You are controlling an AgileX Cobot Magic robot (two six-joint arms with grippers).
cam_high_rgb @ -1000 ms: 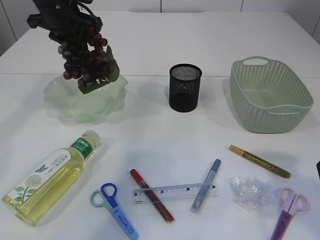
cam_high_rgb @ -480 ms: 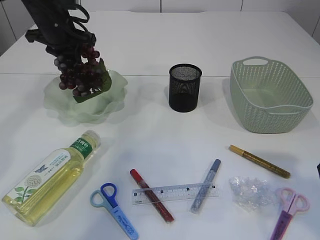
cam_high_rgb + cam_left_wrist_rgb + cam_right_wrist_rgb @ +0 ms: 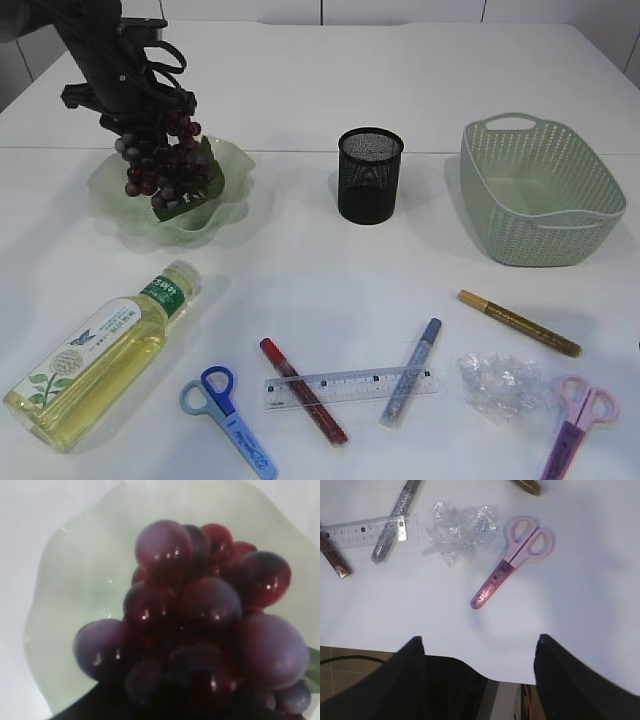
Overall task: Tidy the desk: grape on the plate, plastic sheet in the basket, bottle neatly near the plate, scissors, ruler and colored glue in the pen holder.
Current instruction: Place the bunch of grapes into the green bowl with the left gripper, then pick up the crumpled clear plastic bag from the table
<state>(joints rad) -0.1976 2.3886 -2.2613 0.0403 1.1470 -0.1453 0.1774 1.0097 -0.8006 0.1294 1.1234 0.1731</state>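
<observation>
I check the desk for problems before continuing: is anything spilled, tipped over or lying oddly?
Nothing is spilled. The bottle lies on its side at the front left, not upright. The ruler rests across the red glue pen and under the silver one. The rest lies loose.

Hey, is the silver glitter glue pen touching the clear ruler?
Touching. The exterior view shows the silver glue pen lying across the ruler's right end; the right wrist view shows the same overlap.

The grape bunch (image 3: pixel 165 165) hangs over the plate (image 3: pixel 225 205) at far left, the pen holder (image 3: pixel 370 176) to its right, the basket (image 3: pixel 540 190) rightmost, and the bottle (image 3: pixel 100 352) lies in front of the plate.
</observation>
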